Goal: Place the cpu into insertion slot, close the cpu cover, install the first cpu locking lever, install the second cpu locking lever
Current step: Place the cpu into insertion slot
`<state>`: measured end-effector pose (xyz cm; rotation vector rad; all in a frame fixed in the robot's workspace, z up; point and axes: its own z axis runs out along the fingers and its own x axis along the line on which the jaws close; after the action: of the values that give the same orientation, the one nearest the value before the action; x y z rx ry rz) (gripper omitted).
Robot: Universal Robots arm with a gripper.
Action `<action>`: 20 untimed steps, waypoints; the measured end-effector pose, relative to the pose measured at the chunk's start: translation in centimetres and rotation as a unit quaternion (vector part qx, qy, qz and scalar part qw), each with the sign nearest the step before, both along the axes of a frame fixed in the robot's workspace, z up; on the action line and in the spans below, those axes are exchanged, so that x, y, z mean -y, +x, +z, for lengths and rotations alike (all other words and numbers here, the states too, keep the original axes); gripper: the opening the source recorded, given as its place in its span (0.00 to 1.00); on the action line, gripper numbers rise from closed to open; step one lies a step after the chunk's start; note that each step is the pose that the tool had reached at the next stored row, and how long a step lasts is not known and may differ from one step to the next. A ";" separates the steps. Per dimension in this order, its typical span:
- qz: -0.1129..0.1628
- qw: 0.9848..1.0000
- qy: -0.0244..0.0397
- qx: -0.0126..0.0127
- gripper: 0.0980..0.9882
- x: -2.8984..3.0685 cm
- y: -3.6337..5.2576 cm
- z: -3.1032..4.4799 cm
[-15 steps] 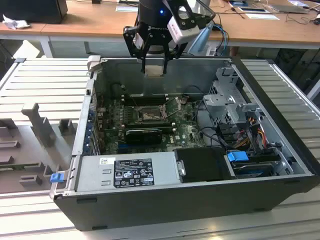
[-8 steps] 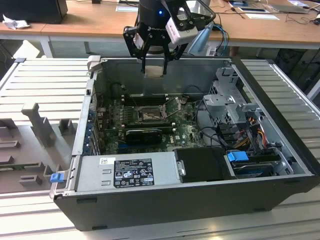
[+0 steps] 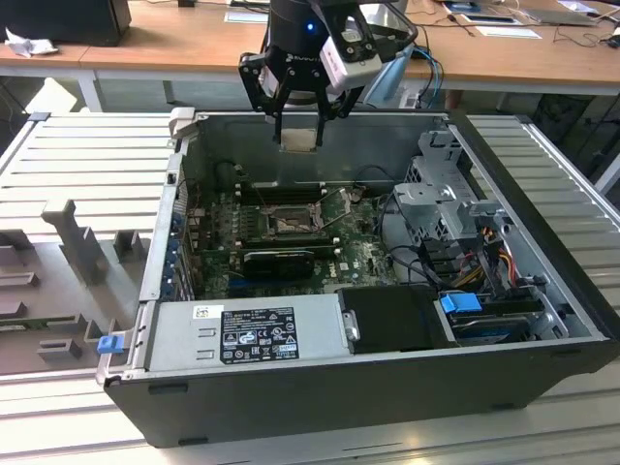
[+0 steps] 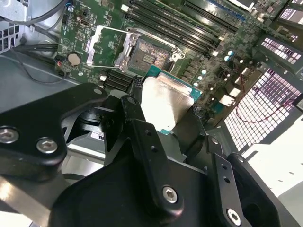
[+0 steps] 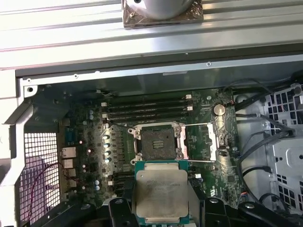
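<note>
My gripper [image 3: 299,131] hangs above the open computer case, shut on the cpu [image 3: 298,139], a pale square chip held flat between the fingers. Both wrist views show the cpu [image 4: 165,101] [image 5: 161,193] held by its two opposite edges. Below it, on the green motherboard, lies the insertion slot [image 3: 290,225] [image 5: 158,143] [image 4: 148,54], uncovered, with a dark centre. The cpu cover [image 5: 200,142] [image 4: 104,46] is swung open and lies beside the slot. The cpu is well above the slot, offset toward the back wall of the case.
A grey power supply [image 3: 247,334] fills the case's near side. A metal drive cage [image 3: 446,194] with cables and a blue clip [image 3: 460,303] stands at the exterior view's right. Black memory slots [image 5: 147,109] run beside the slot. The case walls [image 3: 165,223] surround the board.
</note>
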<state>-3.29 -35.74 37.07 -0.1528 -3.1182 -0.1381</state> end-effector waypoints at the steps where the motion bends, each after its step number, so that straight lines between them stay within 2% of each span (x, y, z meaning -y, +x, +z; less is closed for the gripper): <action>1: -0.003 1.000 0.000 0.000 0.48 0.00 0.00 -0.01; 20: -0.022 1.000 0.000 0.000 0.48 0.00 0.00 -0.02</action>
<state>-3.29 -35.74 37.05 -0.2211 -3.1161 -0.1388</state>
